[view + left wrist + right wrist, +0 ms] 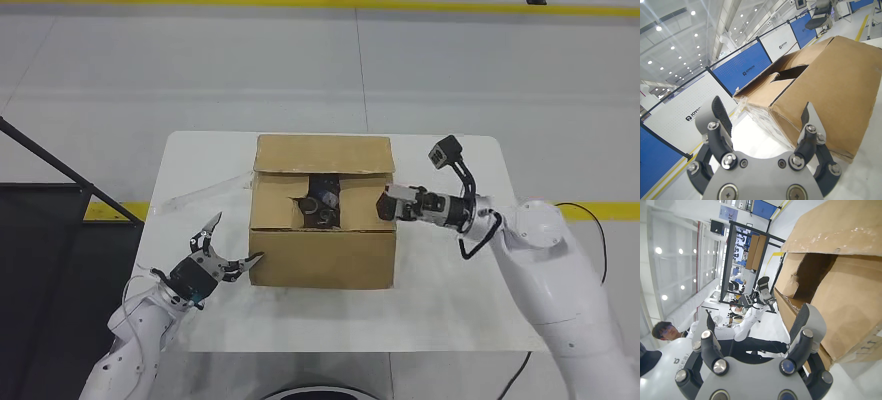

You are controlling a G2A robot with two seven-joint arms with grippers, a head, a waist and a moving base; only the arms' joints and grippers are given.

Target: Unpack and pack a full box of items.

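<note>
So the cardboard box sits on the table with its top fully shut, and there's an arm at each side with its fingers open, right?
Not quite: the top of the box is not shut. The top view shows its flaps parted, with dark items visible in the gap. The rest holds: it sits on the table, with the left fingers and right fingers open at either side.

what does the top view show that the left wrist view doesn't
Only the top view: dark items inside the cardboard box, seen through the gap in its top, and the right claw at its side. Only the left wrist view: a printed label on a box wall. Both: the box, the white table, the open left claw.
</note>
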